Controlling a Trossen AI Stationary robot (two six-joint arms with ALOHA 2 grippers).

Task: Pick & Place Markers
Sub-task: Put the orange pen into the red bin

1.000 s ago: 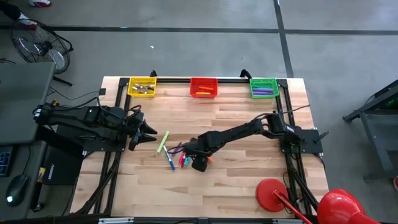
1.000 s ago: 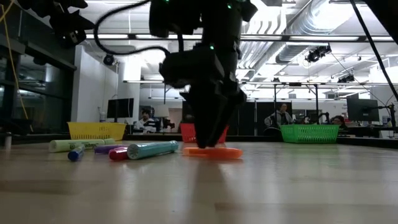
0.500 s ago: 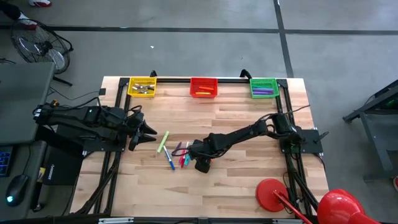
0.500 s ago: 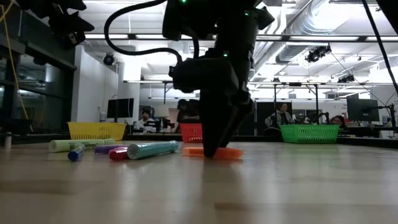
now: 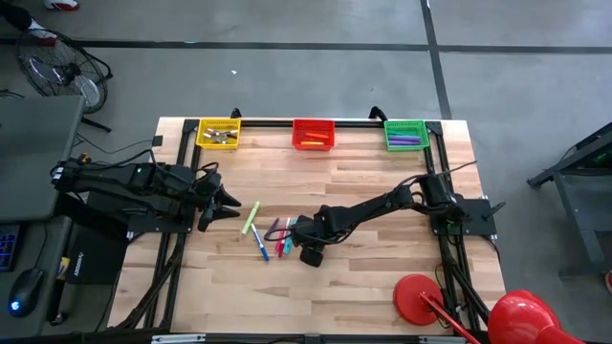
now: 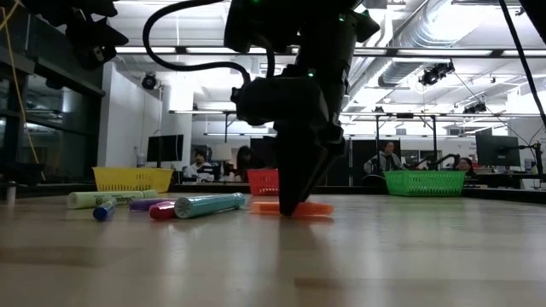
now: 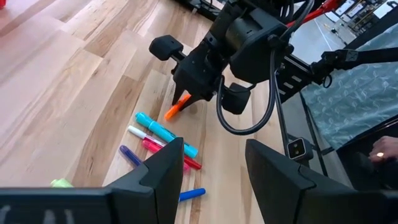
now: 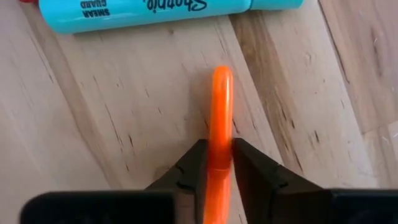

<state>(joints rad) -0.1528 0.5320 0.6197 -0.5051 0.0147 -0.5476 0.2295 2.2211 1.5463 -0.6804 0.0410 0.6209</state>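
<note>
So the right gripper (image 8: 217, 163) is down at the tabletop with both fingers pinched tight against an orange marker (image 8: 220, 118), one finger on each side, no gap showing. The marker lies flat on the wooden table (image 5: 382, 277), and in the low view (image 6: 293, 207) it's right at the fingertips, touching the surface. The right arm reaches from its base at the table's right edge far across toward the middle, stretched low, with the wrist turned so the fingers point down at the wood.

Just beside the gripped marker is a teal marker (image 8: 168, 11), and next to that a little cluster: pink (image 7: 163, 151), purple (image 7: 130, 155), blue (image 7: 192, 195), plus a light green one (image 5: 251, 218) slightly apart on the left-arm side.

The left gripper (image 7: 210, 163) hangs over the left part of the table with its fingers spread apart, nothing between them, pointed toward the cluster. That arm sits folded near its own base.

Along the far edge are the yellow basket (image 5: 218, 133), red basket (image 5: 313, 134) and green basket (image 5: 404, 134), each with a few markers inside.
</note>
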